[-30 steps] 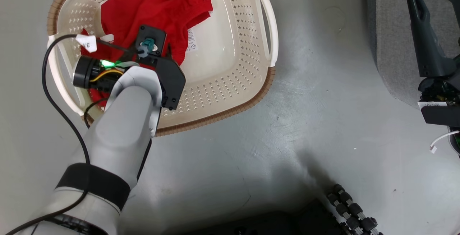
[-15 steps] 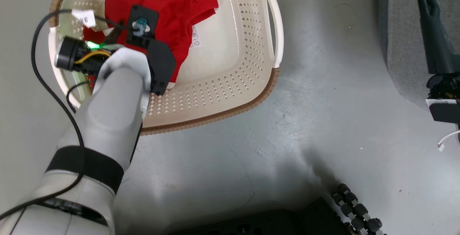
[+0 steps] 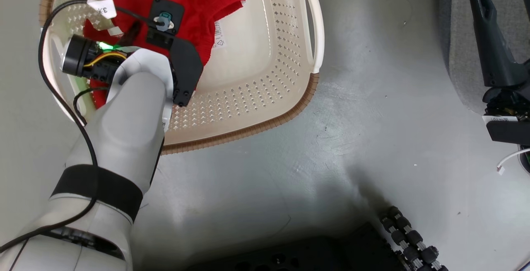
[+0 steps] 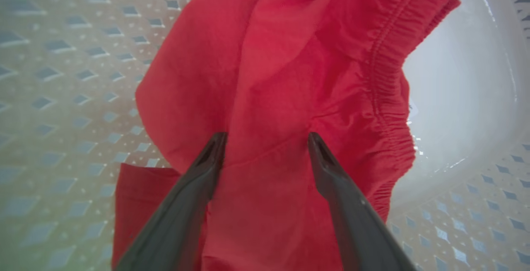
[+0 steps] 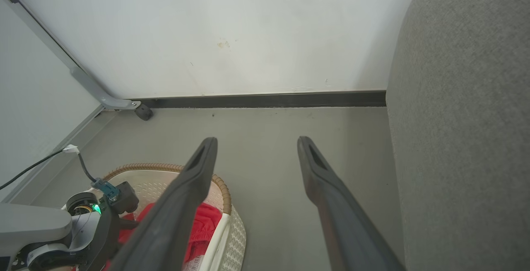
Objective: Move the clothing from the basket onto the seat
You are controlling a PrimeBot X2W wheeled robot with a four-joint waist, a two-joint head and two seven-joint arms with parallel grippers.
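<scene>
Down inside the basket (image 3: pixel 265 76) with the left gripper (image 4: pixel 267 138), spread wide and empty, aimed straight at the red clothing (image 4: pixel 285 68) just past the tips (elastic waistband (image 4: pixel 387 76) to the view's right). Far nearer than the right gripper (image 5: pixel 254 140), likewise wide, idling beside the seat (image 5: pixel 463 117).

Left forearm (image 3: pixel 132 117): pale grey shell, black band (image 3: pixel 97 190), black cable (image 3: pixel 41 55), white tag (image 3: pixel 103 9), green light (image 3: pixel 105 47). Left tool (image 4: pixel 267 138), right tool (image 5: pixel 254 140): long dark-grey tapered fingers.
</scene>
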